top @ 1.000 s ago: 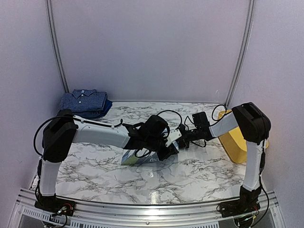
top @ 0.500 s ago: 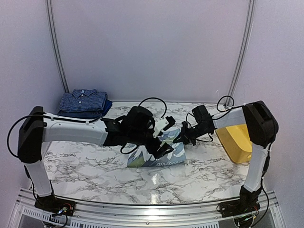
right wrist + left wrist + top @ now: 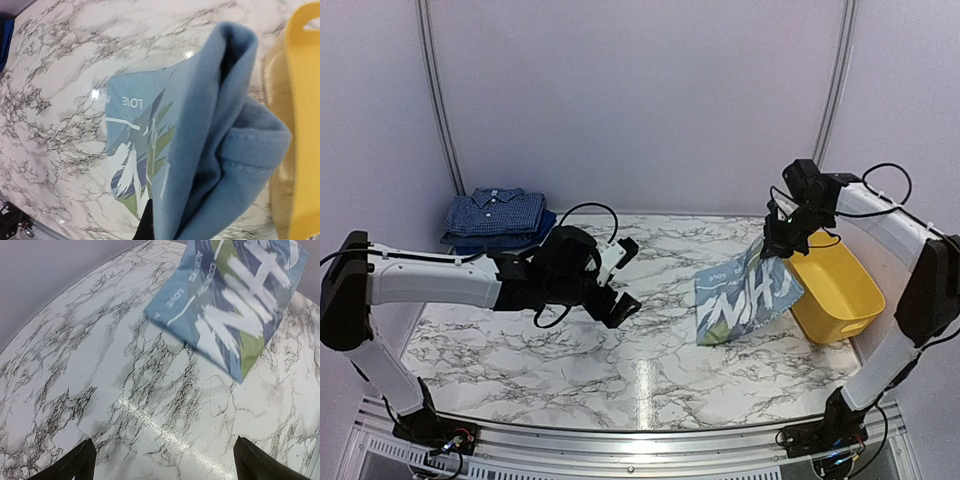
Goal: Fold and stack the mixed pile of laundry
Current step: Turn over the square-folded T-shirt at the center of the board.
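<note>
Since a second ago your two arms have parted. The right arm has risen and swung from the middle of the worktop (image 3: 620, 370) toward its right edge, carrying the light-blue T-shirt (image 3: 745, 300) with it. The left arm has drawn back toward the left side.

Your right tool (image 3: 782, 240) is clenched on the top edge of the T-shirt, high above the worktop and just left of the yellow tub (image 3: 840, 290). The shirt hangs from that grip as a folded panel, printed side facing the near edge, slanting down and left from the tub. You cannot tell whether its lowest corner touches the worktop or hangs just above it. In the right wrist view the cloth (image 3: 200, 150) bunches in thick folds right at the tool, with the tub's rim (image 3: 302, 125) just beside it.

Your left tool (image 3: 628, 277) is released, its jaws spread wide and holding nothing, well above the worktop left of centre. In its wrist view both fingertips (image 3: 75, 465) frame bare marble, and the T-shirt (image 3: 235, 305) lies well apart from them.

At the far left corner of the worktop the navy check shirt (image 3: 498, 212) lies folded on top of the dark-blue piece (image 3: 535, 232), against the back wall. The tub sits at the right edge of the worktop.
</note>
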`<state>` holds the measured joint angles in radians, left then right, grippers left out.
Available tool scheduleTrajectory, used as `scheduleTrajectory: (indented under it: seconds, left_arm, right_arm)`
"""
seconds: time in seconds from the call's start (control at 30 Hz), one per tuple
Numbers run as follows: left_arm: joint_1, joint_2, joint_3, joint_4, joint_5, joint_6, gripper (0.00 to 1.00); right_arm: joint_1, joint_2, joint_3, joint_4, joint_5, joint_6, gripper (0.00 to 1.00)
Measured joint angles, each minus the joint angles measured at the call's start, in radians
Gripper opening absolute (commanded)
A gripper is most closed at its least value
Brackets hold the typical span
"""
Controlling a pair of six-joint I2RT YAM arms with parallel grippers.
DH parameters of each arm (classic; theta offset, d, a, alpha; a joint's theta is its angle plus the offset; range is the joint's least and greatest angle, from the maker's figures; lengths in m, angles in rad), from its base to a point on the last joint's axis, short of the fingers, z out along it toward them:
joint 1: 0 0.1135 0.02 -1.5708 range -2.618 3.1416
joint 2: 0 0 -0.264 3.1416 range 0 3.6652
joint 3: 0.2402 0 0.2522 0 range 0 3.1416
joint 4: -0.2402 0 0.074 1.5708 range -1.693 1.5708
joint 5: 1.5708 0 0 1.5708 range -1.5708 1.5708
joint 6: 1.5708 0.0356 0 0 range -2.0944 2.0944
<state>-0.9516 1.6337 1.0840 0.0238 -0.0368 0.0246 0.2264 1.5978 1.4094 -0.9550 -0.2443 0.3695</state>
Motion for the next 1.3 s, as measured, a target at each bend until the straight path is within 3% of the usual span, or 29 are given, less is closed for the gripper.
scheduleTrajectory:
  seconds: [0.17,0.33,0.6,0.77,0.9,1.03,1.2,1.3]
  left_arm:
    - [0.014,-0.062,-0.058,-0.008,-0.034,-0.006,0.99]
    - [0.036,-0.139,-0.112,-0.035,-0.076,-0.034,0.99]
    - [0.077,-0.291,-0.227,-0.111,-0.146,-0.125,0.99]
    - [0.130,-0.432,-0.303,-0.127,-0.162,-0.223,0.99]
    - [0.148,-0.499,-0.344,-0.132,-0.175,-0.293,0.99]
    - [0.160,-0.540,-0.381,-0.147,-0.185,-0.374,0.99]
    - [0.172,-0.560,-0.385,-0.160,-0.178,-0.455,0.99]
    - [0.173,-0.518,-0.366,-0.149,-0.117,-0.491,0.99]
  right_arm:
    - [0.000,-0.012,0.233,-0.203,0.201,-0.064,0.00]
    - [0.071,0.063,0.396,-0.315,0.303,-0.074,0.00]
    - [0.336,0.411,0.455,-0.251,0.185,-0.017,0.00]
    - [0.468,0.657,0.612,-0.184,0.057,0.045,0.00]
    - [0.547,0.769,0.698,-0.077,-0.076,0.109,0.36]
    - [0.595,0.795,0.698,0.057,-0.251,0.176,0.60]
    - [0.581,0.716,0.643,0.235,-0.387,0.204,0.61]
    - [0.518,0.542,0.476,0.323,-0.432,0.186,0.58]
